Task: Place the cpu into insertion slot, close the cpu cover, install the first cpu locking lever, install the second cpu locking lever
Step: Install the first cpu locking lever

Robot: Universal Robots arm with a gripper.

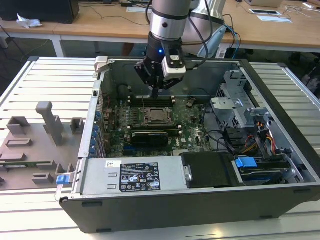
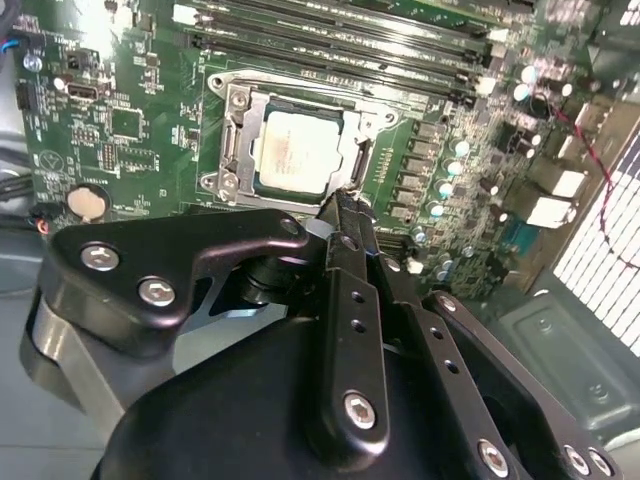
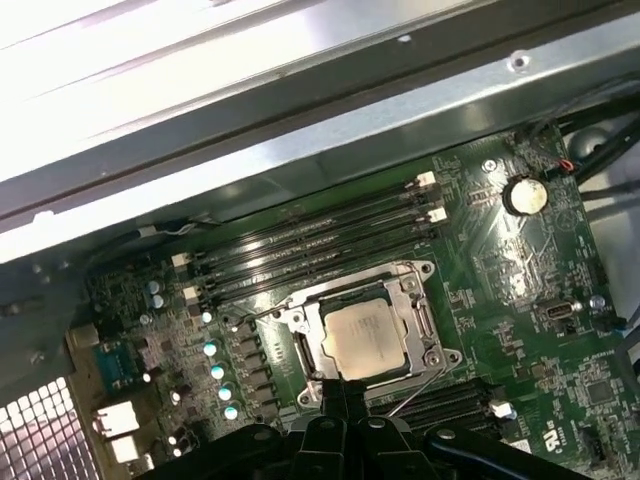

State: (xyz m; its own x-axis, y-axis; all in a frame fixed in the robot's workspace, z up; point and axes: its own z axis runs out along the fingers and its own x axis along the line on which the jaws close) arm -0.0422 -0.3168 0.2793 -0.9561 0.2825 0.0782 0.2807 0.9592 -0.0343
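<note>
The cpu (image 2: 295, 150) (image 3: 365, 338), a pale square chip, lies in the insertion slot (image 1: 157, 116) on the green board. The cpu cover (image 2: 236, 140) (image 3: 421, 322), a silver frame, lies flat around the chip. My gripper (image 2: 344, 204) (image 3: 345, 386) (image 1: 155, 93) hovers just off one edge of the socket, its dark fingers pressed together with nothing between them. In the first wrist view a thin wire locking lever (image 3: 416, 392) slants out from the socket edge close beside the fingertips.
Long black memory slots (image 3: 320, 245) (image 2: 340, 40) run along the socket's far side. The grey case walls (image 1: 165, 205) enclose the board, with a drive cage and cables (image 1: 245, 125) at the exterior view's right. A grey fixture tray (image 1: 35, 145) sits outside at the exterior view's left.
</note>
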